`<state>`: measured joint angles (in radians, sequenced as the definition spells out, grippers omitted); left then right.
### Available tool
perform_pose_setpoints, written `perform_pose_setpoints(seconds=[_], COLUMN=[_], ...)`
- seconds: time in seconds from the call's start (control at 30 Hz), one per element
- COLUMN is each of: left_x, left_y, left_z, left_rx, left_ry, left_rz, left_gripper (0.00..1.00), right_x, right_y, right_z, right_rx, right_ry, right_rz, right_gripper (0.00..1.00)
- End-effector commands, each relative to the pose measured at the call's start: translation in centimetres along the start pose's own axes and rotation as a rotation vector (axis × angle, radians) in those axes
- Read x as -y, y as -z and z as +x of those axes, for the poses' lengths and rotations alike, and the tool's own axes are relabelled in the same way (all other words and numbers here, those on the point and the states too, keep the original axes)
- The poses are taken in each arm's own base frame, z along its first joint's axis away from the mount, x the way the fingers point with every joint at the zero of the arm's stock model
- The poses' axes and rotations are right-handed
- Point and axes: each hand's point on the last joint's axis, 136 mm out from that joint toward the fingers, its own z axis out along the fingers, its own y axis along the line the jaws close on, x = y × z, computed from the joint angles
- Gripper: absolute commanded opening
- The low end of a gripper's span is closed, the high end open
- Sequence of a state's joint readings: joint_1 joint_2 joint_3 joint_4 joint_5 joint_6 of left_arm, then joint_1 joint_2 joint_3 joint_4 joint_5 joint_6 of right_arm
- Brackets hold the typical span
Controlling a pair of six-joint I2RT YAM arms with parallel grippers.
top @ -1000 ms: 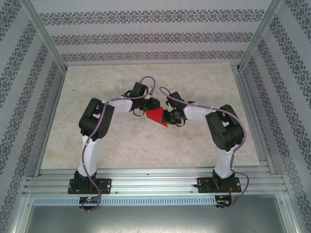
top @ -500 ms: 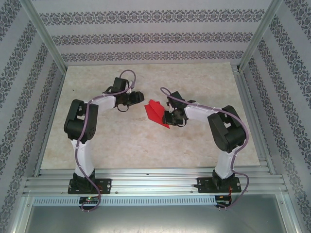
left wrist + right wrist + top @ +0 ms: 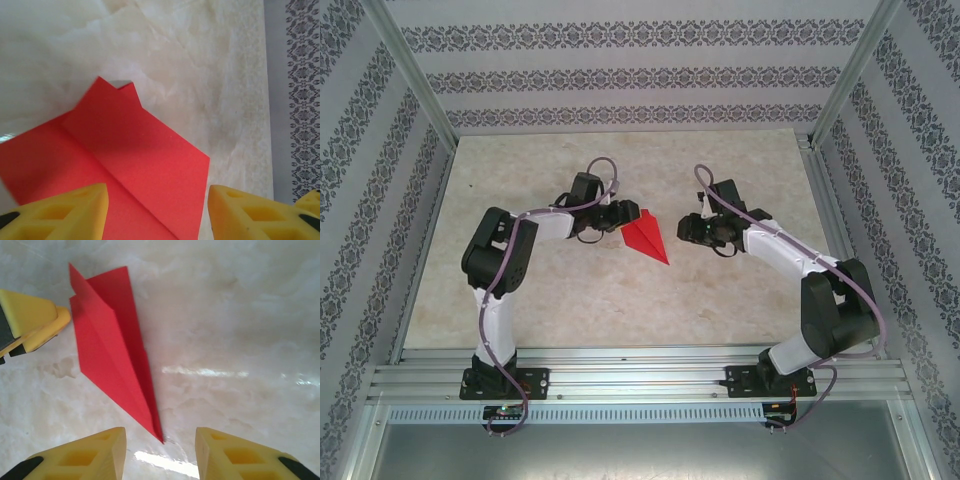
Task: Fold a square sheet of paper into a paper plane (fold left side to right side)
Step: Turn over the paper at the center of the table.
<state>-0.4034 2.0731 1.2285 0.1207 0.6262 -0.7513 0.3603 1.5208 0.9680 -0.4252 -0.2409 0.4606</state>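
Observation:
The red sheet of paper, folded into a pointed paper plane (image 3: 646, 236), lies with a flap raised on the marble table between the two arms, its tip toward the near right. My left gripper (image 3: 620, 216) is at its wide left end. In the left wrist view the gripper (image 3: 157, 215) is open, and the red paper (image 3: 130, 150) spreads out below and between the yellow fingers (image 3: 60, 212). My right gripper (image 3: 688, 230) stands a little to the right of the plane, apart from it. It (image 3: 160, 455) is open, with the plane's tip (image 3: 159, 436) just ahead of the gap.
The pale marble table (image 3: 620, 300) has free room all round the plane. Patterned walls (image 3: 620, 75) and metal frame posts enclose it, and aluminium rails (image 3: 640, 375) run along the near edge. A left fingertip (image 3: 30, 320) shows beside the plane in the right wrist view.
The right gripper has let go of the paper, opened and drawn back to the right. The left gripper swung away, came back to the plane's left end and opened wider. The plane still has a flap raised.

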Motion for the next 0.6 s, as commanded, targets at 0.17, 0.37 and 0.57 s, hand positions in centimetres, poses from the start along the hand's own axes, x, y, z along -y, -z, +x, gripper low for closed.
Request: perform_pose_setpoints(seconds=[0.17, 0.37, 0.57], left_x=[-0.3, 0.5, 2.4], left_y=[-3.1, -3.5, -3.6], left_z=[0.1, 0.1, -0.6], left_rx=[-0.026, -0.037, -0.033], left_ry=[0.037, 0.035, -0.005], left_rz=[0.017, 0.043, 0.092], left_gripper=[0.56, 0.47, 0.3], right_x=[0.4, 0.3, -0.2], right_y=[0.4, 0.1, -0.2], right_z=[0.6, 0.9, 0.9], right_rx=[0.023, 0.021, 0.033], right_ry=[0.021, 0.006, -0.004], right_rz=[-0.044, -0.072, -0.117], right_gripper=[0.41, 0.41, 0.41])
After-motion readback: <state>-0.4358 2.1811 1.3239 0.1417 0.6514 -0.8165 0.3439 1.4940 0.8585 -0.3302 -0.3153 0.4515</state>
